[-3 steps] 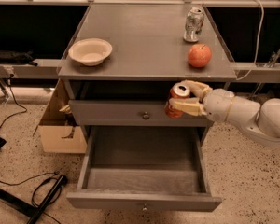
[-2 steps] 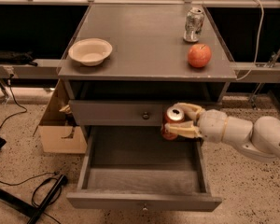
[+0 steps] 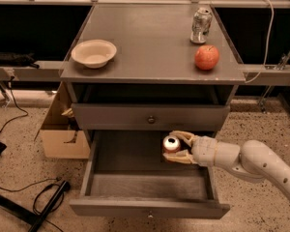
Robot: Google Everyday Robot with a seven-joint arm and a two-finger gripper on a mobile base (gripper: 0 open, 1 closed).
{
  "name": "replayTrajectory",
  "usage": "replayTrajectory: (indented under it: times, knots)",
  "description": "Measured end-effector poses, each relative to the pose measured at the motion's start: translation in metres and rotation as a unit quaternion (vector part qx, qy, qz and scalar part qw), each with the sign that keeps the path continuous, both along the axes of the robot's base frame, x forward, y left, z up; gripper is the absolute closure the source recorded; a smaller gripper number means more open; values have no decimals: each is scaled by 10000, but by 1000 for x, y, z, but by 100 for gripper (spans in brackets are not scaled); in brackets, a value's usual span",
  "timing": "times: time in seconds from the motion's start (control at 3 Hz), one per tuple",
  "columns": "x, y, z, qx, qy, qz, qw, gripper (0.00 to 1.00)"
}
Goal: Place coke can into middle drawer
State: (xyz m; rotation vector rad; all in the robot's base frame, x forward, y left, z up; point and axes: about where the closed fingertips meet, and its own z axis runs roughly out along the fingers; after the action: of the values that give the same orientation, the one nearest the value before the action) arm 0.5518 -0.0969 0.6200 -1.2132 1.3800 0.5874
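The coke can [image 3: 171, 145] is red with a silver top and is held upright in my gripper [image 3: 176, 148], whose two pale fingers close around its sides. The arm reaches in from the lower right. The can hangs over the back right part of the open middle drawer [image 3: 150, 209], a wide grey drawer pulled out towards the camera, with a small knob on its front. I cannot tell whether the can touches the drawer floor. The drawer above [image 3: 151, 118] is closed.
On the cabinet top [image 3: 150, 37] stand a white bowl [image 3: 94, 52] at the left, a silver-grey can [image 3: 201, 25] at the back right and a red apple [image 3: 207, 57]. A cardboard box [image 3: 63, 134] sits on the floor at the left, with cables beside it.
The gripper with the coke can has moved down and to the left, from in front of the upper drawer's right end into the open middle drawer.
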Motion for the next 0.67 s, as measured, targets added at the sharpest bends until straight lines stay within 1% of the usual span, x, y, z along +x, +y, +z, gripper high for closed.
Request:
replayTrajectory:
  times: [0.33, 0.67]
  knots:
    - [18, 8, -43, -259, -14, -8, 9997, 100]
    - [30, 13, -83, -483, 193, 1, 9986, 100]
